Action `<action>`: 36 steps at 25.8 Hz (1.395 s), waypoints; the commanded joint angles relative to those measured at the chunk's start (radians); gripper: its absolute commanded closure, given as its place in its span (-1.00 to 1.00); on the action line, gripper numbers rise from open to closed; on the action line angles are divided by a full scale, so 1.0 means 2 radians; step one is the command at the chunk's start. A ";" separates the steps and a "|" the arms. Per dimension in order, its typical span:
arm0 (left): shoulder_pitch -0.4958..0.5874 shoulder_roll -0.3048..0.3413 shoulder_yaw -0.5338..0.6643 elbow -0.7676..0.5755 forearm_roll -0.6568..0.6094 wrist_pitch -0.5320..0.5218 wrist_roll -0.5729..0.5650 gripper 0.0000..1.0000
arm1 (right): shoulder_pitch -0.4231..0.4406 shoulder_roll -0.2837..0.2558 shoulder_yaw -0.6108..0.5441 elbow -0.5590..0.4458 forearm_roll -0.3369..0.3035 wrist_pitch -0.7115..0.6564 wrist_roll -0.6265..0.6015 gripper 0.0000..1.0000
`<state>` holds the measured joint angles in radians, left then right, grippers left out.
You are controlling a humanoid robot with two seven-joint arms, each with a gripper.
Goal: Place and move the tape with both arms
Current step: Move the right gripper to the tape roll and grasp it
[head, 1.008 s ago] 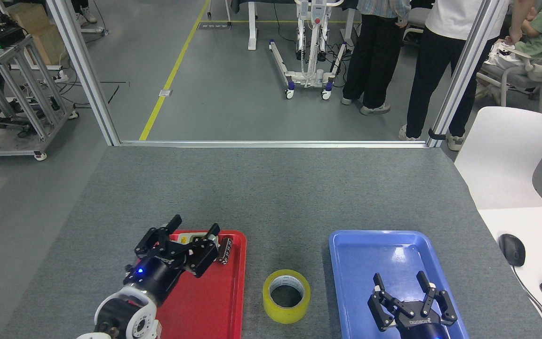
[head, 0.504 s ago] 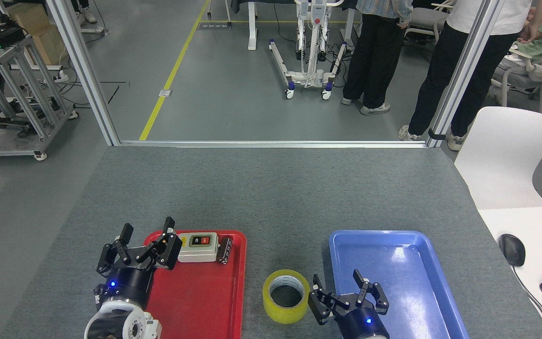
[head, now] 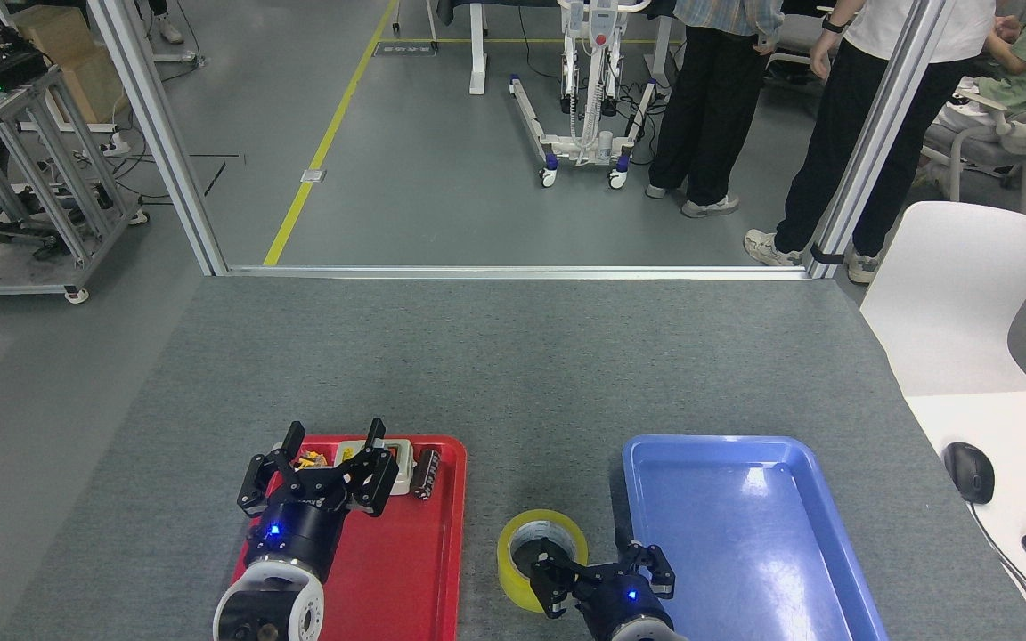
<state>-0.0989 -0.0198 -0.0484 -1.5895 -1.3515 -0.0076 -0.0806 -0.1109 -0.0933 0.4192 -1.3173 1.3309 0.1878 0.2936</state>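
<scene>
Grey felt desk (head: 513, 365) carries everything, largest first. Blue tray (head: 745, 525), right, bare. Red tray (head: 388, 561), left, holds an off-white switch box (head: 397, 463). My left arm reaches up over the red tray, its pincer (head: 330, 463) spread apart above the box. My right pincer (head: 598, 574) sits fingers apart at the near right rim of the yellow tape (head: 535, 556), lying flat between the trays.
</scene>
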 commanded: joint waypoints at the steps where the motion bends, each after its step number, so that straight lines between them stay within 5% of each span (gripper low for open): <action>1: 0.000 0.001 0.000 0.002 0.000 -0.006 0.001 -0.99 | -0.012 0.004 0.005 0.014 -0.010 0.010 0.012 -0.97; 6: 0.000 -0.001 0.002 0.002 -0.001 0.000 0.003 -0.99 | -0.015 0.005 0.011 0.022 -0.011 0.012 0.024 -0.88; 9: 0.000 0.000 0.002 0.002 -0.001 0.001 0.003 -0.99 | -0.015 0.008 0.012 0.022 -0.011 0.011 0.026 -0.67; 22: 0.004 -0.003 0.000 0.000 0.000 -0.005 0.004 -0.99 | -0.014 0.007 0.019 0.022 -0.011 -0.013 0.046 0.96; 36: 0.033 -0.005 -0.002 -0.006 0.000 -0.005 0.007 -0.99 | -0.008 -0.013 -0.009 -0.044 -0.017 -0.034 0.047 1.00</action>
<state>-0.0411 -0.0290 -0.0522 -1.5965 -1.3514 -0.0188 -0.0682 -0.1307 -0.0993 0.4304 -1.3666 1.2979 0.1222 0.3891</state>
